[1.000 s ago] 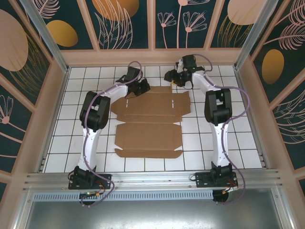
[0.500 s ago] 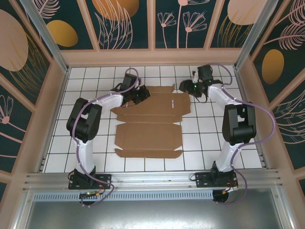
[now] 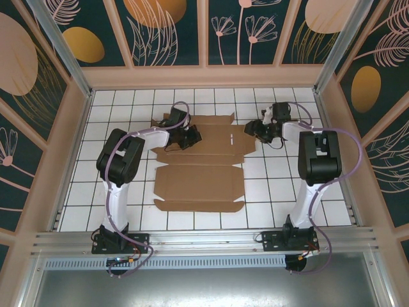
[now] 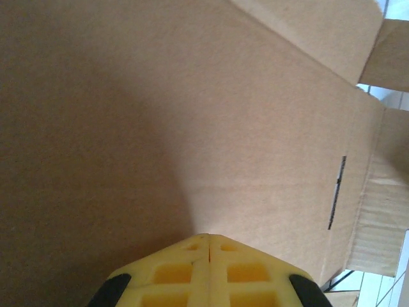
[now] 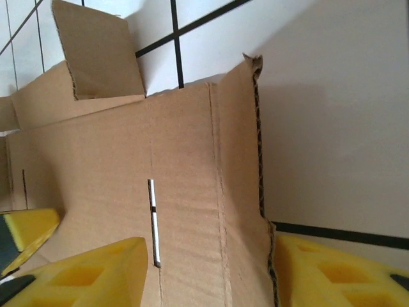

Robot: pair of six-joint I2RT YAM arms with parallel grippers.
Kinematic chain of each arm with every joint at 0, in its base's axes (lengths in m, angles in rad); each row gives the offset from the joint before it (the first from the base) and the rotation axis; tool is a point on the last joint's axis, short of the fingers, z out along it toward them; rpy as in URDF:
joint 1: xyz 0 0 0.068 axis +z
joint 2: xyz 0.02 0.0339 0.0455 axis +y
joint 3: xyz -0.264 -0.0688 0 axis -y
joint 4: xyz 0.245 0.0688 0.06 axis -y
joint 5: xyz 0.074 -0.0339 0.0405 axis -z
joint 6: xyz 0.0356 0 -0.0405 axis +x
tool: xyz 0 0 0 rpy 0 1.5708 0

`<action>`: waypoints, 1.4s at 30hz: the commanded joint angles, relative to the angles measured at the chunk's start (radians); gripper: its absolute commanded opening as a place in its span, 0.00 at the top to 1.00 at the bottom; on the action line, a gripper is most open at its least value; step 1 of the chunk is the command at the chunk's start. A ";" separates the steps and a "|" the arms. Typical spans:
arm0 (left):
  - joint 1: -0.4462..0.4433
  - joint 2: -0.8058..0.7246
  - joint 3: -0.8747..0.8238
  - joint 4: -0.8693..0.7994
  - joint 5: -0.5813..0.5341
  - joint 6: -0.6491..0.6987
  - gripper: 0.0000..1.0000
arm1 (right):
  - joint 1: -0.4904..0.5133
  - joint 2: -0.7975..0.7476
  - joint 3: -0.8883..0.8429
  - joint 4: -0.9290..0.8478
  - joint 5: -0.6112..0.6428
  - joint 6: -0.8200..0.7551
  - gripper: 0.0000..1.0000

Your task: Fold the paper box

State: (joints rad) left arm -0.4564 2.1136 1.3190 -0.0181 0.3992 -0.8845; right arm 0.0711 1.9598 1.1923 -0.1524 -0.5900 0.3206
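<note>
- The plain brown paper box (image 3: 199,182) lies flat in the middle of the table (image 3: 83,192).
- The left pincer (image 3: 193,136) is closed tight over its far part.
- The right pincer (image 3: 252,130) is half wide at its far right edge.

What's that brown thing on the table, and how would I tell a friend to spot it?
Find the white tiled table ringed by flower-patterned walls. In its middle lies the paper box, an unfolded sheet. It is the one flat brown thing there, cut with flaps and creases, with the left gripper and right gripper at its far end.
</note>
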 commanded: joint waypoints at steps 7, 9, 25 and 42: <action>0.013 0.033 -0.042 0.027 0.025 -0.033 1.00 | -0.027 0.004 -0.049 0.094 -0.156 0.046 0.80; 0.013 0.033 -0.043 0.024 0.023 -0.030 1.00 | -0.023 -0.034 -0.055 0.095 -0.146 0.055 0.90; 0.015 0.037 -0.021 -0.009 -0.003 -0.013 1.00 | 0.225 -0.086 0.195 -0.250 0.246 -0.005 0.81; 0.022 0.036 -0.023 -0.020 -0.004 -0.005 1.00 | 0.366 0.080 0.356 -0.240 0.277 0.002 0.67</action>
State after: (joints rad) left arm -0.4450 2.1220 1.2980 0.0177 0.4187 -0.9035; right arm 0.4450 2.0617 1.5398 -0.4156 -0.2974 0.3271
